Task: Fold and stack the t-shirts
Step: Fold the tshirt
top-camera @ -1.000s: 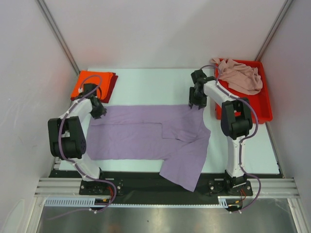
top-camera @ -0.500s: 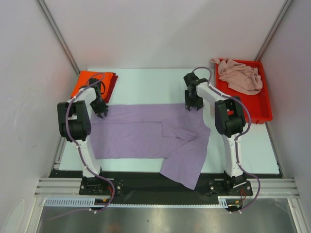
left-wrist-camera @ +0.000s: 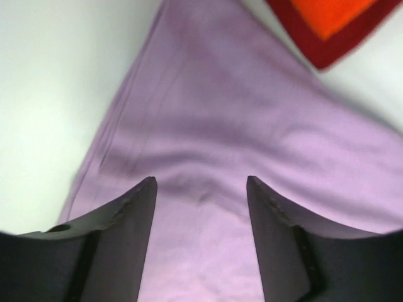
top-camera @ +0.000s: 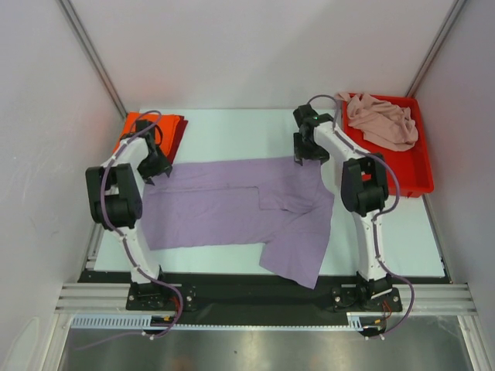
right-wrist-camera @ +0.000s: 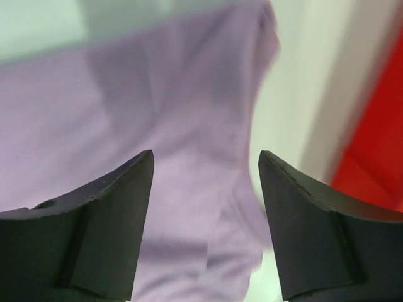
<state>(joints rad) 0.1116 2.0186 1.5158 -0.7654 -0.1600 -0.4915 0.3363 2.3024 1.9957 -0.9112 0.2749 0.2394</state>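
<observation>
Left gripper [left-wrist-camera: 200, 182] and right gripper [right-wrist-camera: 205, 157] hang, jaws spread, over lavender t-shirt [top-camera: 224, 209].

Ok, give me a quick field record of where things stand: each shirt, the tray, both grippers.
lavender shirt: spread out mid-table, near-right part reaching over the near edge
orange-red shirt: folded, far left corner, lying on the dark red shirt
pale pink shirt: crumpled in the red tray, far right
left gripper: open, above the lavender shirt's far left corner
right gripper: open, above its far right corner
</observation>
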